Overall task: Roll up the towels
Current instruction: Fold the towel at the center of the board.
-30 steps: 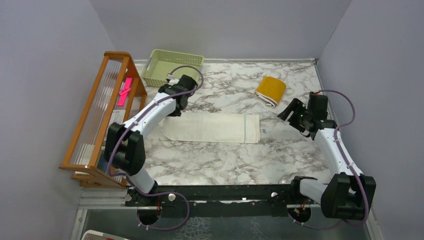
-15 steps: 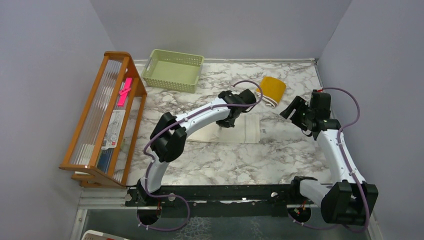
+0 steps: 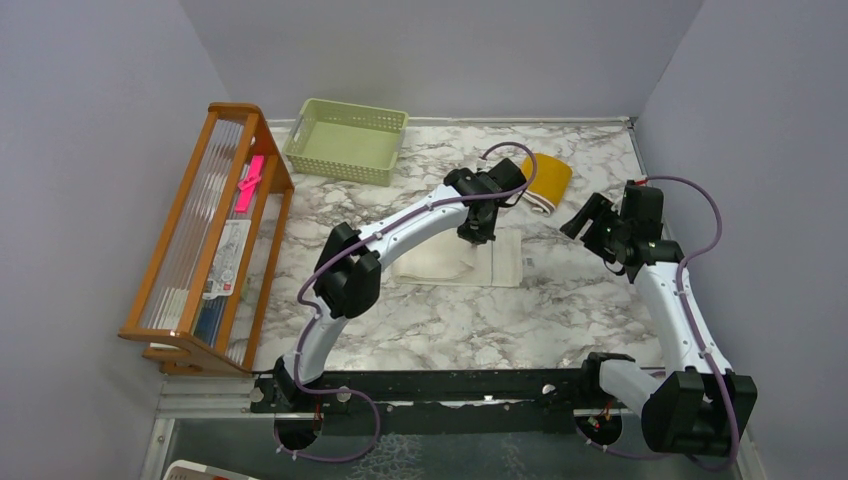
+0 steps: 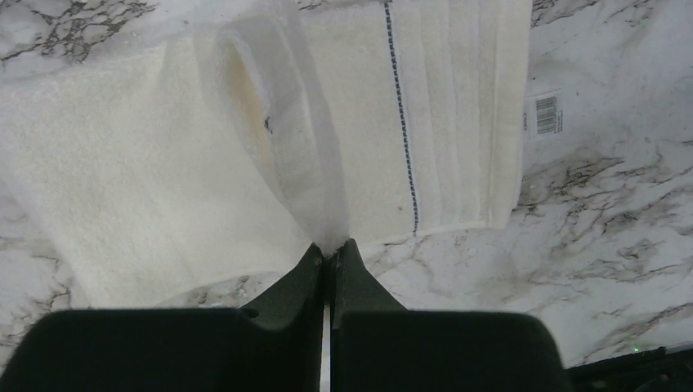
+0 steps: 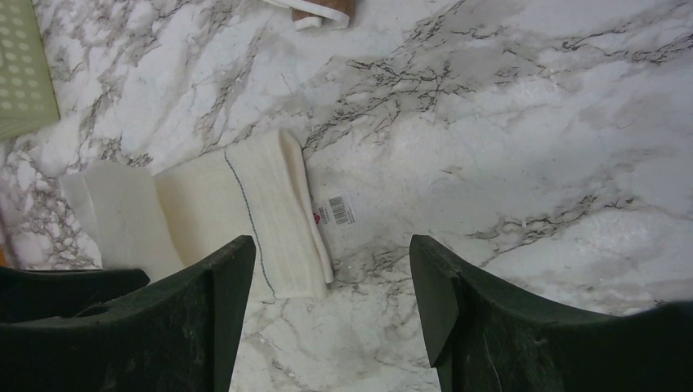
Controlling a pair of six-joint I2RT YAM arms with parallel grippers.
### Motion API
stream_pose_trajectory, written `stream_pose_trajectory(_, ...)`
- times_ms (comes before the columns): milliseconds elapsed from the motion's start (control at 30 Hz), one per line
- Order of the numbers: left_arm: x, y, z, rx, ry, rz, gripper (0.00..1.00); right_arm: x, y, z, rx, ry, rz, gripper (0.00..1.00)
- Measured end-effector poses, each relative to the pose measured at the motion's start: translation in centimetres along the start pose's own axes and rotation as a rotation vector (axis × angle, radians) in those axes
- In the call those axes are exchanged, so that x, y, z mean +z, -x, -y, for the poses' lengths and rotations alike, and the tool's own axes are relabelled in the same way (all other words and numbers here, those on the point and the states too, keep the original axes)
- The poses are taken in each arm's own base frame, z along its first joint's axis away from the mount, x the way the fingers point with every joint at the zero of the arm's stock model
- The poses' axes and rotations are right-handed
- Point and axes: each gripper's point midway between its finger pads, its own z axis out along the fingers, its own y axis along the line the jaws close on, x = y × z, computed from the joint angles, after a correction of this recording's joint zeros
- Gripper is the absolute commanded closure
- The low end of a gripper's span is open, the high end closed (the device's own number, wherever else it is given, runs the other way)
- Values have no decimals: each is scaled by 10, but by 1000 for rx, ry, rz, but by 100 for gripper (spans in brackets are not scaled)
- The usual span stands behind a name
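Observation:
The cream-white towel lies mid-table, its left end lifted and drawn over toward its right end. My left gripper is shut on that lifted edge. In the left wrist view a fold of the cream towel rises into the left gripper, above the flat striped end. The mustard-yellow towel sits as a short roll at the back right; only its edge shows in the right wrist view. My right gripper hovers open right of the cream towel, nothing between its fingers.
A pale green basket stands at the back left, its corner visible from the right wrist. A wooden rack lines the left side. A barcode label lies on the marble beside the towel's right end.
My left arm has swung from the towel's left end over to the right, carrying the edge with it, so the long flat towel is now doubled over and shorter. The right gripper has barely moved.

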Motion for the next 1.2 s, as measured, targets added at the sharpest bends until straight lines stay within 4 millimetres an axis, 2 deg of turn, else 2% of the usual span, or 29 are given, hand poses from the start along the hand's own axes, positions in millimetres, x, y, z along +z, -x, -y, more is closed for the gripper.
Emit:
stream_pose_trajectory(467,23,-23,31,-23,-130,-123,100,3,-7,4,-1,-8,-17,29)
stream_pose_trajectory(733,18,-18,50,-54,-215,-130,100,5,-15,9,1,-17,-34,29)
stream_pose_trajectory(933,23,-20,57,-70,-243,-146,100,6,-21,12,2,-19,-42,29)
stream_pose_trajectory(1000,27,-21,60,-79,-250,-150,93,6,-23,13,2,-18,-42,29)
stream_pose_trajectory(1200,30,-12,81,-112,-345,-124,55,8,-28,16,3,-21,-48,28)
